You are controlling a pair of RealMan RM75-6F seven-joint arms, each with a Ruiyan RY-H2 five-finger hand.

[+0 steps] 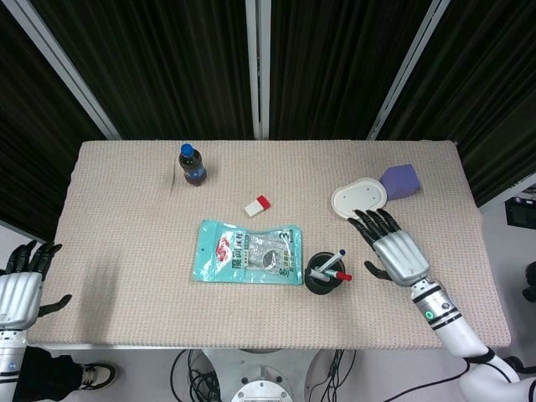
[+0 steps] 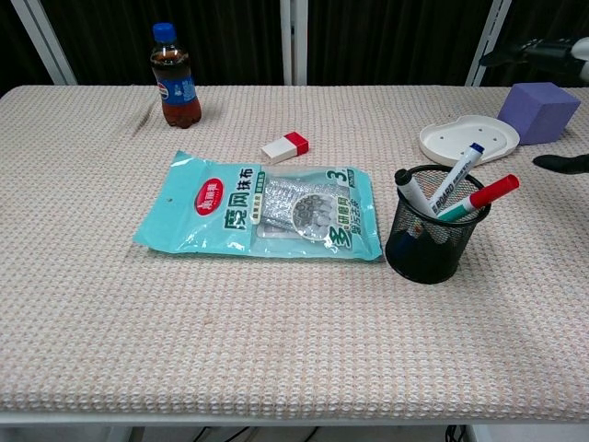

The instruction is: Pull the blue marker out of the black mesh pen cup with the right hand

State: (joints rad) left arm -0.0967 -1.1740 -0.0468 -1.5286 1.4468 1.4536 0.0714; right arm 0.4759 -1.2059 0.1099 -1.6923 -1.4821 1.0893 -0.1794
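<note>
The black mesh pen cup (image 1: 321, 277) (image 2: 433, 241) stands on the table, right of centre near the front. The blue marker (image 1: 337, 256) (image 2: 457, 175), white-bodied with a blue cap, leans out of it toward the right. A red-capped marker (image 1: 338, 275) (image 2: 488, 193) and a black-capped one (image 2: 406, 185) share the cup. My right hand (image 1: 394, 251) hovers open, fingers spread, just right of the cup and touches nothing. In the chest view only its dark fingertips (image 2: 563, 164) show at the right edge. My left hand (image 1: 20, 289) is open, off the table's left edge.
A teal cloth packet (image 1: 249, 251) (image 2: 267, 207) lies left of the cup. Behind my right hand sit a white dish (image 1: 358, 199) (image 2: 467, 138) and a purple cube (image 1: 401, 180) (image 2: 538, 99). A white-and-red eraser (image 1: 258, 205) and a cola bottle (image 1: 192, 164) stand farther back.
</note>
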